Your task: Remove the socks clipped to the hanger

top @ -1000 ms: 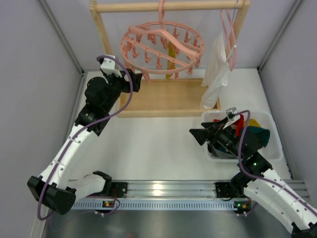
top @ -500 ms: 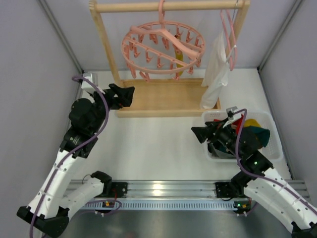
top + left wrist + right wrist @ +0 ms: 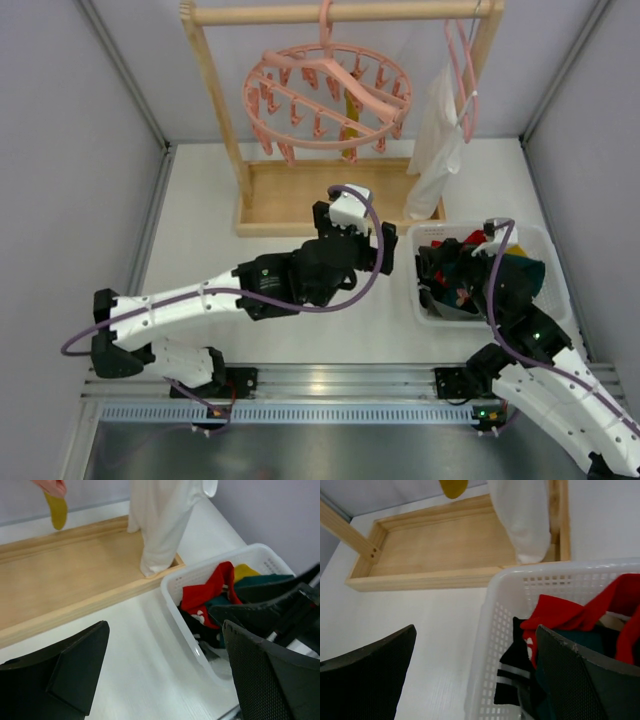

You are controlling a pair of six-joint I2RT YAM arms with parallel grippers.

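My left gripper, swung from the pink hoop hanger to the perforated basket of limp socks, gapes empty like my right gripper.

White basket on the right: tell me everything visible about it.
The white basket looks like plastic: rectangular, rounded corners, smooth rim, walls perforated with small holes. It stands upright on the white table, right of centre, near a corner of the wooden rack base. It holds a loose heap of socks: red, teal, mustard, dark striped. The right gripper hangs over it, fingers open.
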